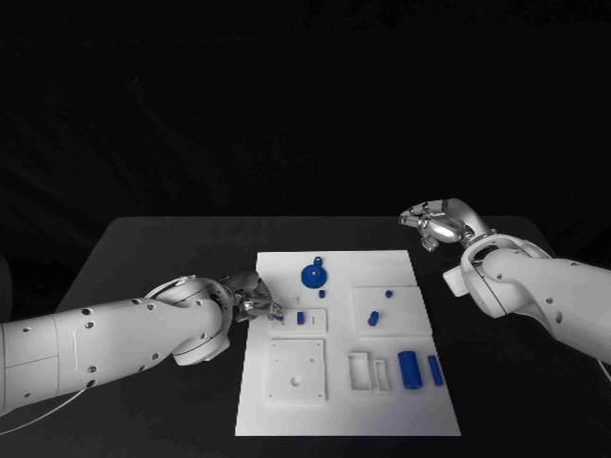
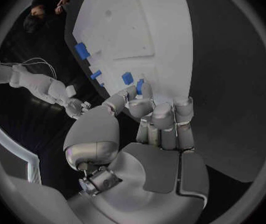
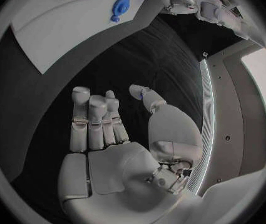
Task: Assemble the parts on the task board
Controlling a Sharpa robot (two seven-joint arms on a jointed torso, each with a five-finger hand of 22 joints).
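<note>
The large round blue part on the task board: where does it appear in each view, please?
Head view: the large round blue part lies on the far half of the task board, near the middle.
Left wrist view: I cannot identify it here.
Right wrist view: it is close to the board's edge.
Shared landmark: the white task board.

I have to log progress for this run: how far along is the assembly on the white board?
Early, it seems. Nothing looks clearly finished: on the white rectangular task board, the round blue disc part and the blue cylinder part lie loose. In hand: the left hand pinches a small blue block part at the board's left edge. The right hand hovers beyond the board's far right corner, holding nothing. Most placements remain.
</note>
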